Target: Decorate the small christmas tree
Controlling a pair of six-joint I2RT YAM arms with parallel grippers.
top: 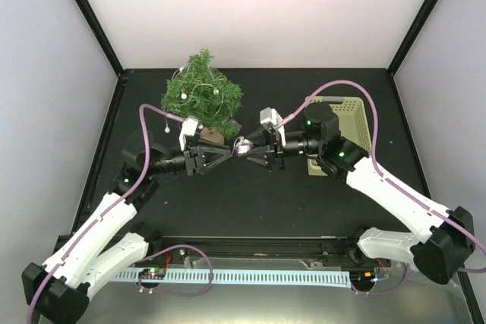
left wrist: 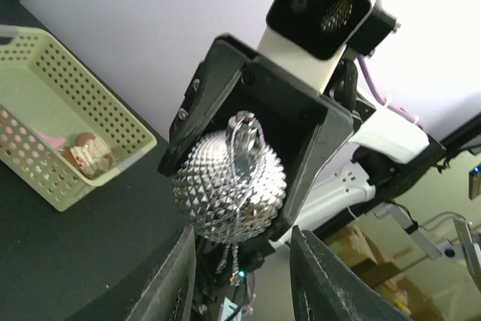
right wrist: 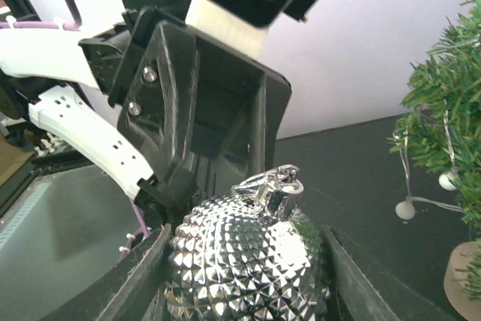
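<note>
The small christmas tree (top: pixel 202 95) stands at the back left on its light-wood disc, with a white bead string in its needles; its edge shows in the right wrist view (right wrist: pixel 451 110). A silver studded bauble (top: pixel 241 146) is held above mid-table. My right gripper (right wrist: pixel 244 276) is shut on the bauble (right wrist: pixel 244 261), cap up. My left gripper (left wrist: pixel 240 276) faces it, open, one finger (left wrist: pixel 176 276) on each side just short of the bauble (left wrist: pixel 229 186). The bauble's silver thread hangs between my left fingers.
A pale green lattice basket (top: pixel 345 119) sits at the back right behind the right arm; in the left wrist view (left wrist: pixel 52 133) it holds a small brownish ornament (left wrist: pixel 89 154). Black frame posts stand at the table's back corners.
</note>
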